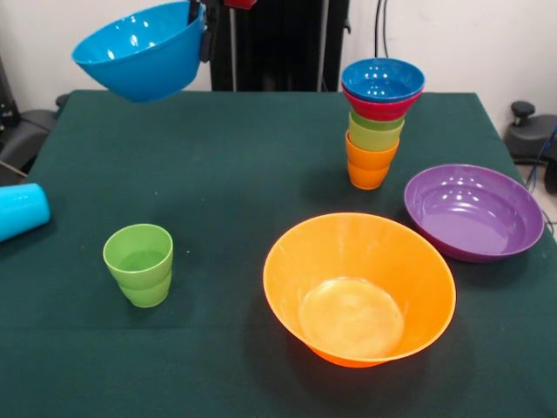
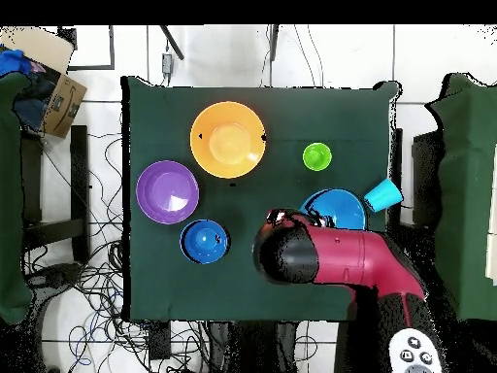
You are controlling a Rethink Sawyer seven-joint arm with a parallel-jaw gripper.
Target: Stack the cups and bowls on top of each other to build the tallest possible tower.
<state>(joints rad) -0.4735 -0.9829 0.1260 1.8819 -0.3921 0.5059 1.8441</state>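
Note:
My gripper [image 1: 205, 37] comes down at the top edge and is shut on the rim of a blue bowl [image 1: 139, 54], holding it tilted high above the table's far left. In the overhead view the arm covers part of this bowl [image 2: 340, 206]. The tower [image 1: 378, 122] stands at the far right: orange cup lowest, two green cups, a red bowl, a blue bowl on top; it also shows from above [image 2: 205, 241]. A green stepped cup [image 1: 139, 264] stands alone at the near left. A light blue cup [image 1: 19, 210] lies on its side at the left edge. No yellow cup shows.
A large orange bowl [image 1: 359, 287] sits at the near middle, with a wide purple bowl [image 1: 474, 212] to its right below the tower. The table [image 1: 252, 165] has a dark green cloth. A cardboard box [image 2: 50, 78] stands off the table.

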